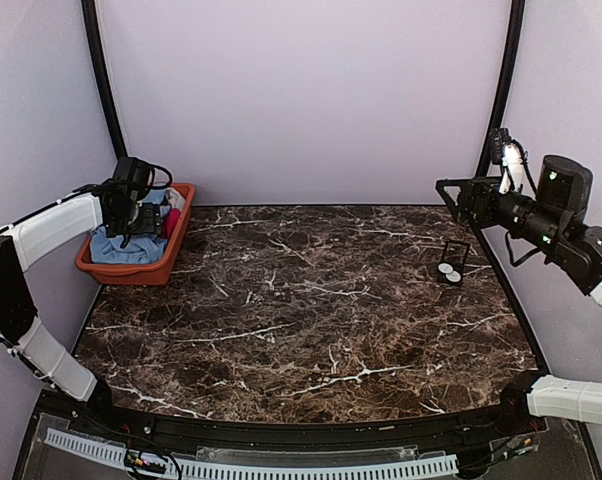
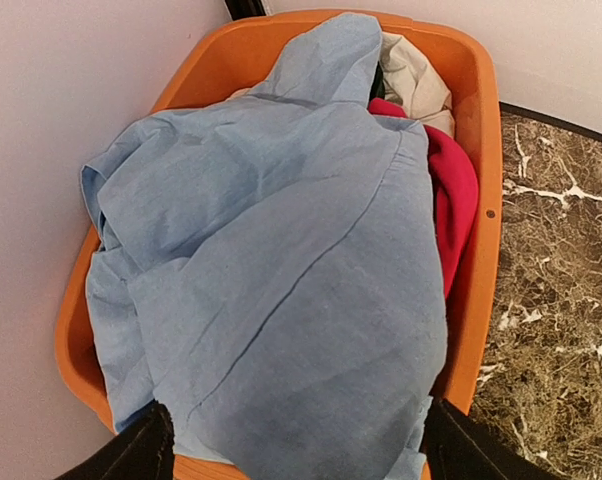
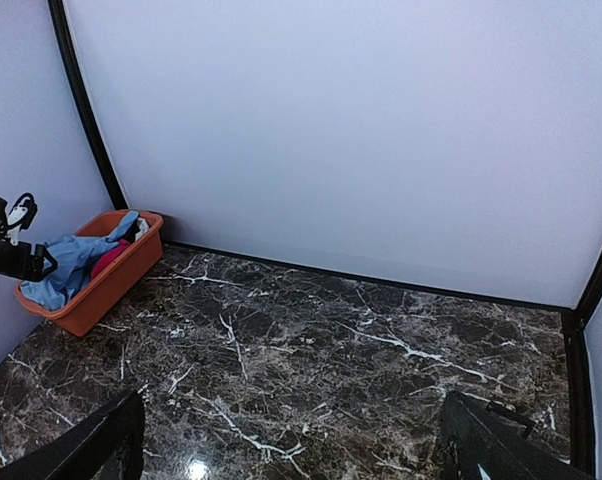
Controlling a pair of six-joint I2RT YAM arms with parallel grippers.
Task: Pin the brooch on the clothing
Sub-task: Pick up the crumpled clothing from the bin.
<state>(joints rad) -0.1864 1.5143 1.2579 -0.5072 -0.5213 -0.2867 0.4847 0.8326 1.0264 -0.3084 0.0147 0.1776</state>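
The clothing [image 2: 281,260], a light blue shirt, lies heaped on top of other garments in an orange basket [image 2: 481,130] at the table's far left [image 1: 131,272]. My left gripper [image 1: 138,226] hangs just over the heap. It is open, its dark fingers [image 2: 131,450] wide apart on either side of the blue fabric, gripping nothing. The brooch [image 1: 447,268] shows as two pale round pieces in a small black open case at the right back of the table. My right gripper [image 1: 453,198] is raised high above that corner, open and empty [image 3: 291,440].
A red garment [image 2: 451,190] and a whitish one [image 2: 411,75] lie under the shirt against the basket's right and far sides. The basket stands in the corner against the pale walls [image 1: 301,90]. Dark marble tabletop [image 1: 311,310] stretches between basket and case.
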